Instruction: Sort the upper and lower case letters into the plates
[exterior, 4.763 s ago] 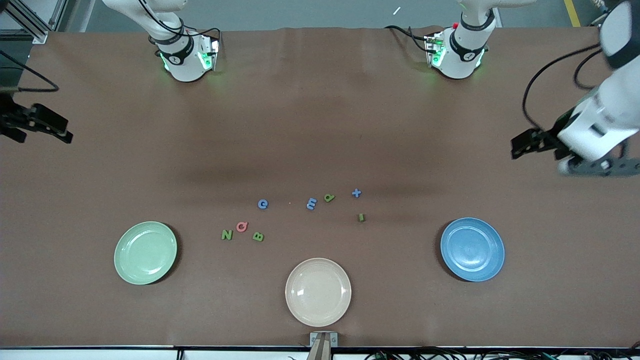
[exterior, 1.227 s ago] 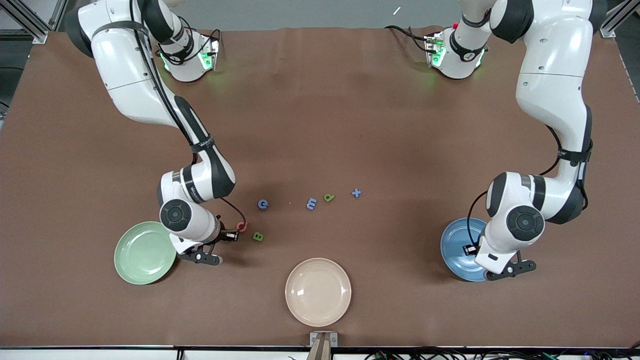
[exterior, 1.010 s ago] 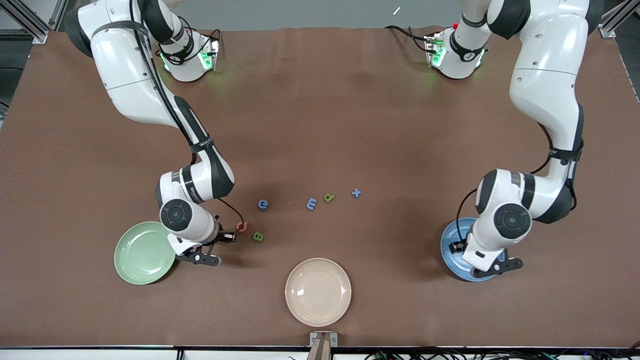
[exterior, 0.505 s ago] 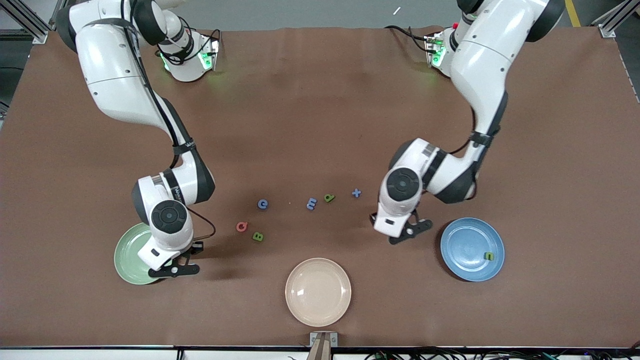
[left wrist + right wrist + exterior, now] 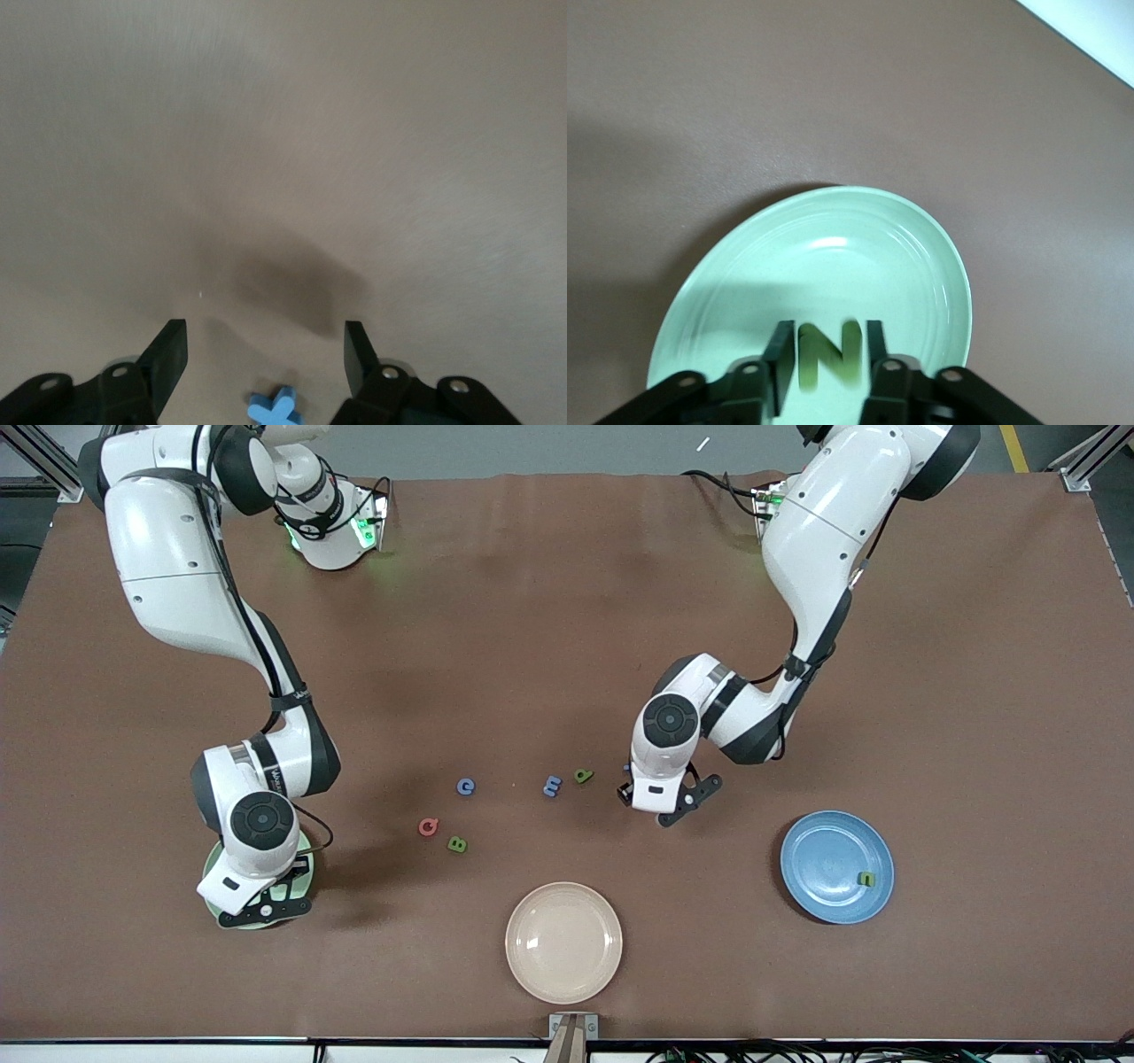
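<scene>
The left end effector [image 5: 266, 341] hangs low over the bench [image 5: 532, 620] with its fingers [image 5: 173, 354] wide apart. The blue t [image 5: 276, 407] lies on the bench between them, touched by neither.

The right end effector [image 5: 827, 332] is over the green plate [image 5: 833, 239], at the right arm's end of the bench. It is only narrowly parted. The green N [image 5: 830, 356] stands between the fingers [image 5: 782, 359] with a sliver of gap on each side, so it is not clamped.

The a [image 5: 583, 776] and m [image 5: 552, 785] lie just beside the left end effector, toward the right arm's end, with the G [image 5: 466, 786] farther along. The Q [image 5: 429, 827] and B [image 5: 457, 844] sit nearer the front camera. The i [image 5: 866, 879] lies in the blue plate [image 5: 824, 859]. A cream plate [image 5: 563, 943] sits nearest the camera, between the other two.
</scene>
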